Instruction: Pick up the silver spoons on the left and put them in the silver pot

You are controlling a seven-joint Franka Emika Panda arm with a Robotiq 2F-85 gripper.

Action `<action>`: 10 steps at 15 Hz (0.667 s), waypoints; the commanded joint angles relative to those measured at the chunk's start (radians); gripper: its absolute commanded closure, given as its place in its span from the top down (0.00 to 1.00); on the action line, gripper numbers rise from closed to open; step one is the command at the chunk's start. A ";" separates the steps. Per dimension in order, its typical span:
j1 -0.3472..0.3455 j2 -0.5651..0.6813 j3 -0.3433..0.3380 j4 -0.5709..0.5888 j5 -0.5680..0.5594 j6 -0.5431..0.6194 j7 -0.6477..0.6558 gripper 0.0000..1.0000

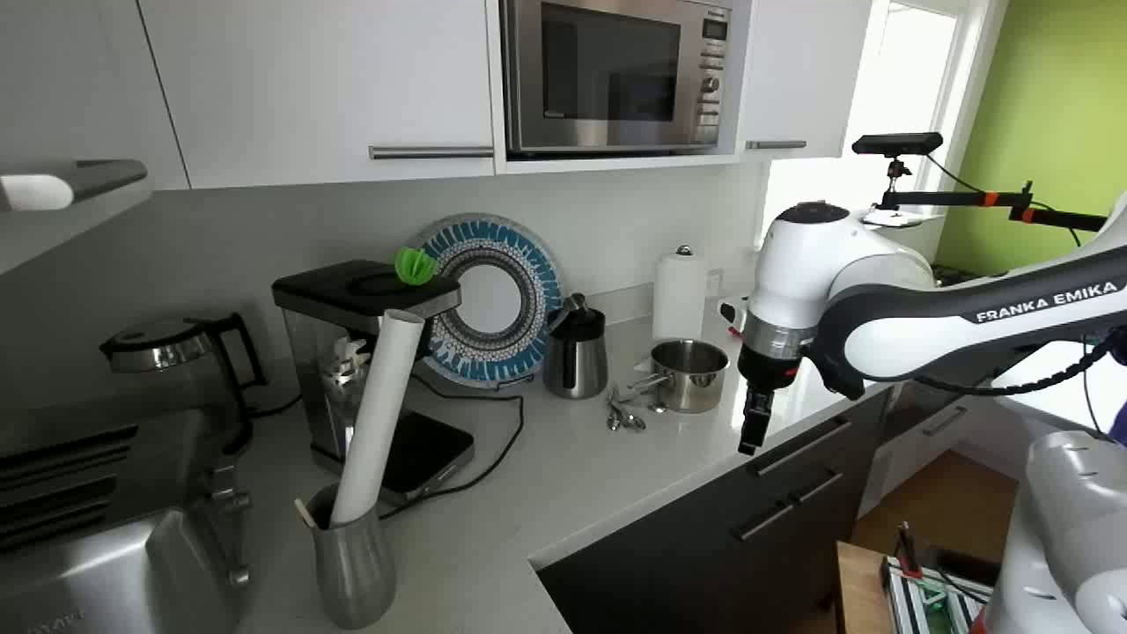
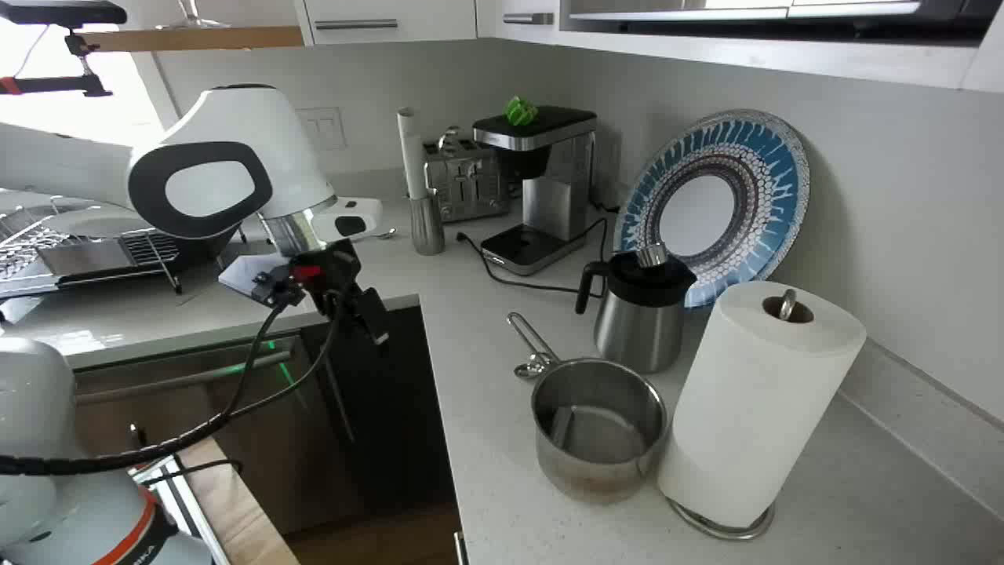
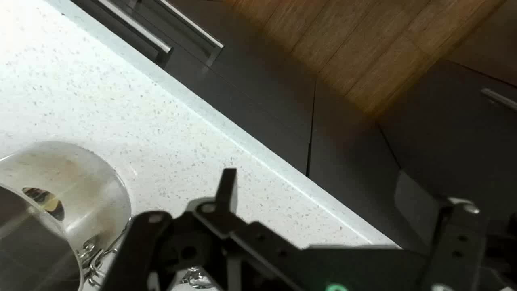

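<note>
The small cluster of silver spoons lies on the counter beside the silver pot, in both exterior views (image 1: 627,421) (image 2: 536,366). In the wrist view the spoons (image 3: 197,279) are partly hidden behind the gripper. The silver pot (image 1: 693,390) stands upright, its handle pointing over the spoons; it also shows in an exterior view (image 2: 588,480) and at the left of the wrist view (image 3: 87,190). My gripper (image 1: 748,446) hangs above the counter's front edge, apart from pot and spoons; it also shows in an exterior view (image 2: 378,333). In the wrist view its fingers (image 3: 323,188) are wide apart with nothing between them.
A taller metal jug with black trim (image 1: 577,365) (image 2: 639,329) stands behind the spoons. A paper towel roll (image 1: 679,298) (image 2: 749,416) is close beside the pot. A round patterned plate (image 1: 539,304) leans on the wall. A coffee maker (image 1: 368,291) with a cable stands further along.
</note>
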 commanded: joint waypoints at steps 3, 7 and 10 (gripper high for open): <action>0.008 0.004 -0.006 -0.015 -0.005 -0.005 0.004 1.00; -0.059 0.014 0.015 0.007 -0.036 0.027 0.120 1.00; -0.135 0.003 -0.033 0.058 -0.064 0.036 0.163 1.00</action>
